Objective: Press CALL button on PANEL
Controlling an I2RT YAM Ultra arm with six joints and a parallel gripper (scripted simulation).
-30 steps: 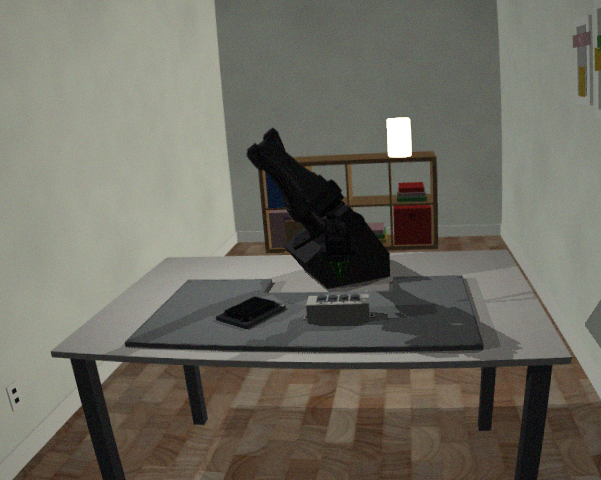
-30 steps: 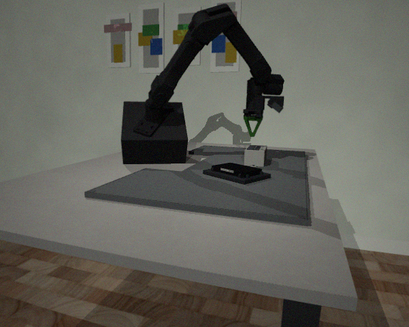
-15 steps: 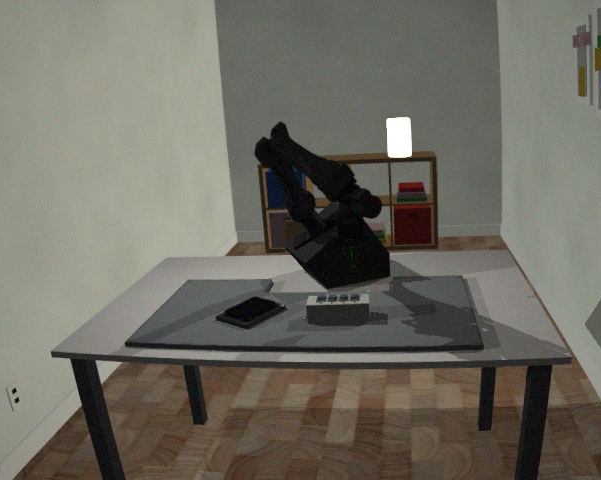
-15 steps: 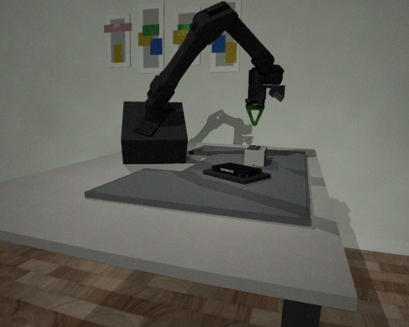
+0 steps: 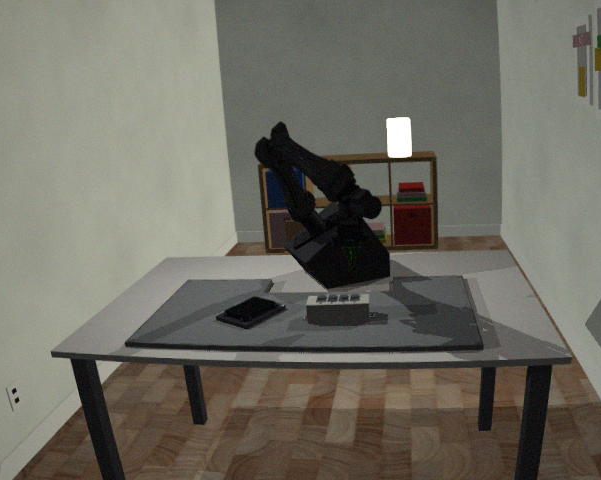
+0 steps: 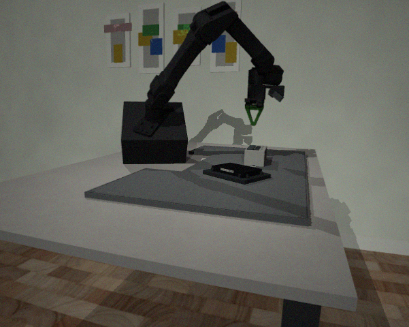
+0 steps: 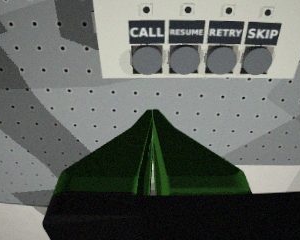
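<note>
Though hard to see from the top view, tool (image 7: 152, 115) pinched together on nothing, above PANEL (image 7: 197, 34); CALL button (image 7: 146, 60) leftmost in the wrist view, lamps dark; plate (image 6: 237, 171) beside.

Grey worktop (image 5: 522, 330) on dark legs, carrying a dark grey mat (image 5: 434, 335). Wooden shelf unit (image 5: 434, 196) against the far wall, holding red and blue boxes. Colour-block posters (image 6: 151, 37) on the wall. Parquet floor (image 5: 310, 428) below.

Pincer (image 6: 253, 123) hangs above PANEL (image 6: 255, 154), beside plate (image 6: 237, 171).
</note>
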